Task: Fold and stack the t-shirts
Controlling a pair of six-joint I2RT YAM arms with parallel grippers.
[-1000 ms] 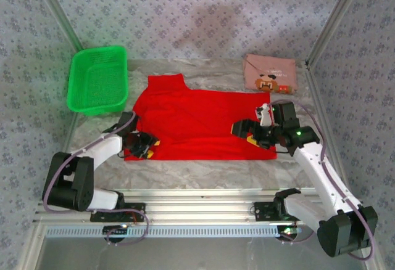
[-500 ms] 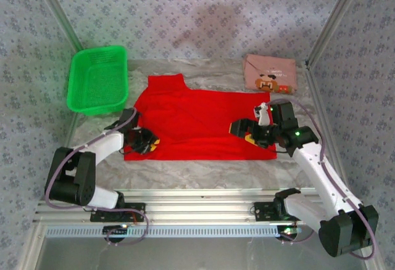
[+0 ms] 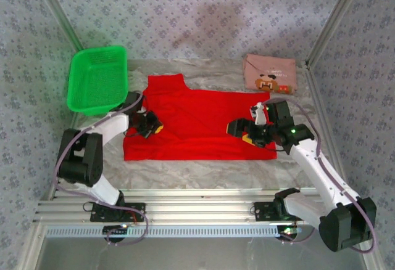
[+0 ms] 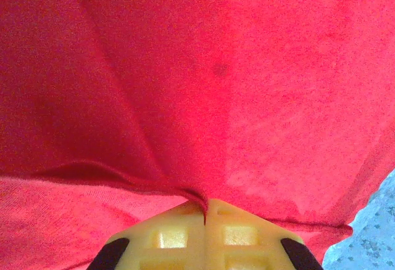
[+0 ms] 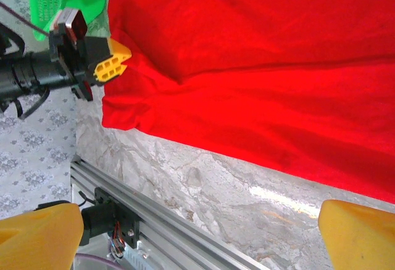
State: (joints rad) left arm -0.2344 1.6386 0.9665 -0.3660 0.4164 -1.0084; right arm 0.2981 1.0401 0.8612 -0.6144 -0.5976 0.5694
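Red t-shirt [image 3: 197,122] is lying spread across the middle of the table [image 3: 203,174], its long near border running parallel to the table's near edge. Pink t-shirt [image 3: 270,73] is sitting folded at the far right corner. A green basket [image 3: 99,79] is standing at the far left corner, near the red cloth.

Finding, left claw [image 3: 151,126]: it is pinching the red t-shirt at its left side. Its fingers [image 4: 179,233] are pressing together with a raised fold of cloth caught between them. In the right wrist view a ridge is running from that pinch across the fabric, so I am judging the cloth to be under some tension.

Finding, right claw [image 3: 245,134]: it is hovering over the right part of the shirt with its fingers [image 5: 358,233] spread wide, gripping nothing.

Assessment: I am judging the step in hand to be a fold of the red t-shirt, with one side gripped and the other not yet. To do it well, I should be bringing the right claw down on the right side, level with the left pinch, and taking the full thickness of the shirt. Then I should be lifting both sides evenly and low, so the fold line is landing straight. Uneven lifting is risking a skewed fold.
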